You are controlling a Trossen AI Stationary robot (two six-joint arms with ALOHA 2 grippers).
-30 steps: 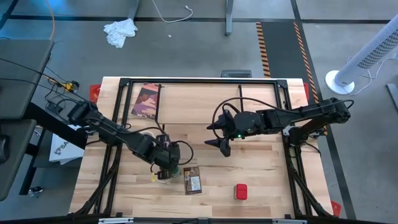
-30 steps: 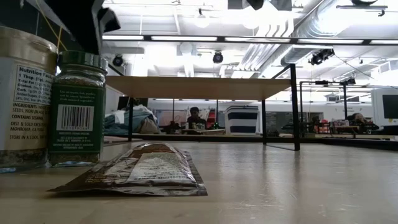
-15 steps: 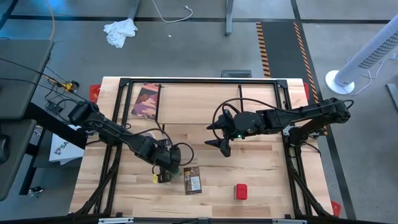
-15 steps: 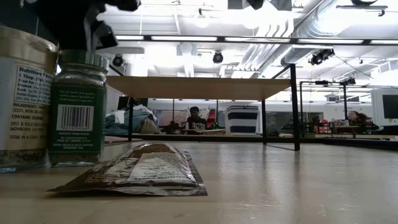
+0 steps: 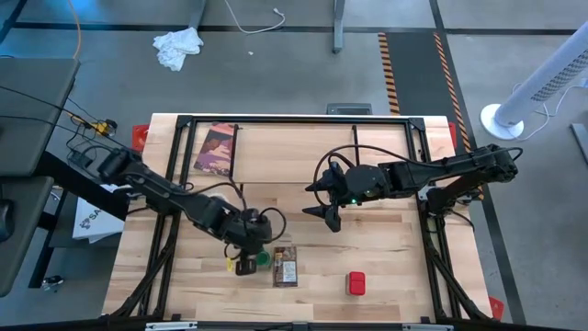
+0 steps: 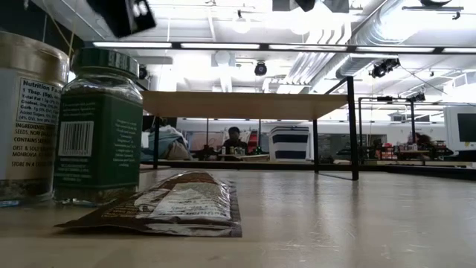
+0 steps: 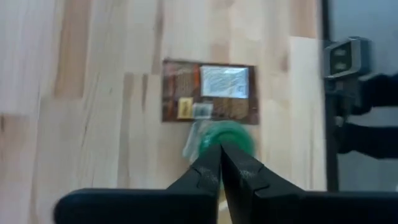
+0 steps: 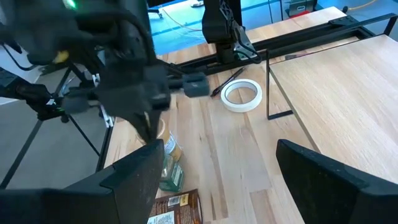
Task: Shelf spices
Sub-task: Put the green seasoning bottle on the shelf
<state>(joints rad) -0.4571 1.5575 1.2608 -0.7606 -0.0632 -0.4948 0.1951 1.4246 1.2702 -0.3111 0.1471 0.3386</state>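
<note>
The green-lidded jar (image 6: pixel 100 126) (image 5: pixel 264 258) stands on its base on the table, with the tan-lidded jar (image 6: pixel 28 119) close beside it. The flat orange-brown packet (image 5: pixel 286 266) (image 7: pixel 208 91) lies next to them, and the red tin (image 5: pixel 356 283) sits nearer the right. My left gripper (image 7: pixel 219 149) (image 5: pixel 244 264) is shut, above the two jars. It covers the tan-lidded jar in the high view. My right gripper (image 5: pixel 326 216) hovers open over mid-table. The shelf (image 6: pixel 238 104) (image 5: pixel 303 147) stands farther back on thin black legs. My left gripper comes from above, pointing down. Its shut fingertips (image 7: pixel 208 171) are at the edge of the green jar's lid (image 7: pixel 227 135) in the left wrist view. The low view shows the gripper body above the lid. I cannot tell if the tips touch it. The jar stands upright on the table.
A white tape roll (image 8: pixel 242 95) lies on the table behind the left arm. A dark maroon packet (image 5: pixel 218 149) lies near the far left corner. Bare wood shows between the packet and the red tin, and along the near edge.
My left gripper has moved toward the table's near edge and up over the jars. The green-lidded jar has slid toward the near edge and turned about, so its barcode faces further left. It stays upright. My right arm has kept still.
</note>
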